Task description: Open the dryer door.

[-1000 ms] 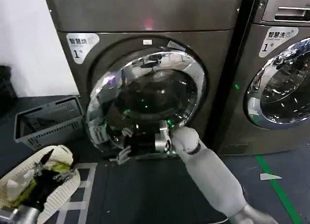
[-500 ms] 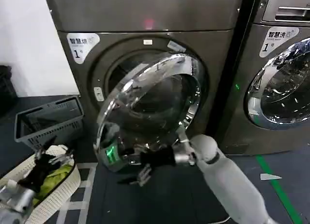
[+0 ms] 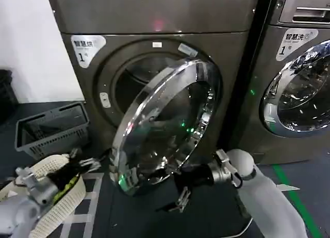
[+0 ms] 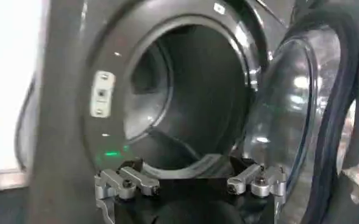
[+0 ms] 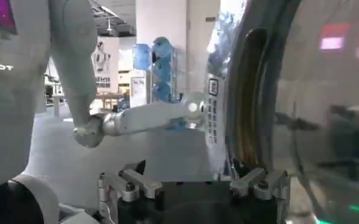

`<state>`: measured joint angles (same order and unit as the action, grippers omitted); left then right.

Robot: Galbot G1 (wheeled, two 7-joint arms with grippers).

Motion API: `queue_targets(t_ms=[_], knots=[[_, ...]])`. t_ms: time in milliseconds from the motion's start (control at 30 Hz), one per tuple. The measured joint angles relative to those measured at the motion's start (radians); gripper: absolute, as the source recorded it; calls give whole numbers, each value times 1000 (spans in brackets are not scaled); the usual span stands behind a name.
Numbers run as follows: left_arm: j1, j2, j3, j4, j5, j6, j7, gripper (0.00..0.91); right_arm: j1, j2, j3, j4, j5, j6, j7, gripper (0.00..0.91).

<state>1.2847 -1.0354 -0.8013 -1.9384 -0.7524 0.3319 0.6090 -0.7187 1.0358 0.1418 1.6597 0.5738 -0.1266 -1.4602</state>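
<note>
I see the dryer door (image 3: 165,127) standing partly swung out from the grey-bronze dryer (image 3: 154,21), hinged on its right side, with its chrome rim tilted toward me and the dark drum opening (image 3: 136,78) exposed behind its left edge. From the left wrist camera I look straight into the drum opening (image 4: 185,97), with the door's (image 4: 289,115) domed glass and grey inner face off to one side.

My right gripper (image 3: 180,189) sits low, just under the bottom edge of the door; its fingers look spread and I see nothing held between them, though I cannot tell whether they touch the rim. In the right wrist view the door's (image 5: 301,103) chrome rim stands close beside that gripper (image 5: 191,182).

My left gripper (image 3: 85,163) is low at the left, fingers apart, over a white laundry basket (image 3: 62,197) with white and yellow-green laundry (image 3: 62,179) in it. A grey crate (image 3: 51,127) sits on the dark floor behind the basket, near the dryer's left corner. The LG-marked machine (image 3: 294,83) stands immediately right of the door's hinge side, its own round door (image 3: 299,91) shut.
</note>
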Motion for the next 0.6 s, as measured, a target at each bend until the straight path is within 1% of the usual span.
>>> queue_targets(t_ms=[233,433,500,600], knots=[[-119,55,134,67,-19,-24,-3,907,-91,-51,171,18,20,13,0,907],[-188,75,245,108,-13,-36,20,907,-155,-68,359,-6,29,12,10,907],[-207,80,279,117,-12,-42,33,907,-166,-74,417,-16,-8,5,40,907],[-231,85,332,121,-12,-53,40,907,-182,-76,491,-25,-55,10,85,907]])
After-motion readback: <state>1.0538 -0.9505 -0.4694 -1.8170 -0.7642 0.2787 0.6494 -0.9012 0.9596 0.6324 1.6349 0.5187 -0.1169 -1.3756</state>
